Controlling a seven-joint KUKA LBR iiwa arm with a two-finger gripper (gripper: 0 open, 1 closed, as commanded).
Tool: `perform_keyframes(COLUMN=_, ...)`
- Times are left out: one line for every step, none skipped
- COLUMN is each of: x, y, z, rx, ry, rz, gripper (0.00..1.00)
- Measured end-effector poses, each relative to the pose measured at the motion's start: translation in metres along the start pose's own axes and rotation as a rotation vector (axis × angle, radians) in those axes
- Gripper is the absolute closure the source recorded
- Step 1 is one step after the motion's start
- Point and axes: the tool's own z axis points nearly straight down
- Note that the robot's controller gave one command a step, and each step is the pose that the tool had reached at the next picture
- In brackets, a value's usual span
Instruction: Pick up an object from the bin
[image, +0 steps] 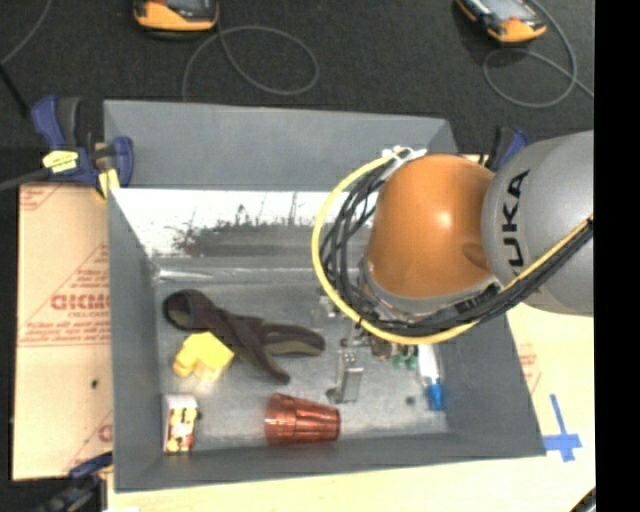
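Near the front wall of the bin (300, 462), you find the copper cup (302, 420) on its side, long axis left-right, just down-left of the gripper (350, 385); whether the gripper is clenched or released, you cannot tell.

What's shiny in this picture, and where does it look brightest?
In the camera view, light glints softly off the orange wrist cover. In the same view the copper cup shows small shiny streaks, and the bin's back wall looks paler than its floor.
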Motion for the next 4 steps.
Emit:
perform_keyframes(x=-0.002, y=0.000, z=-0.004, rx=-0.001, ry=-0.008, rz=0.002, gripper=0.00)
perform_keyframes(x=-0.029, y=0.011, z=0.059, rx=-0.002, ry=-0.012, rz=0.051, gripper=0.00)
perform_keyframes(x=-0.067, y=0.024, z=0.065, rx=-0.001, ry=-0.004, rz=0.047, gripper=0.00)
perform_keyframes(x=-0.086, y=0.033, z=0.091, rx=-0.003, ry=-0.017, rz=0.076, gripper=0.00)
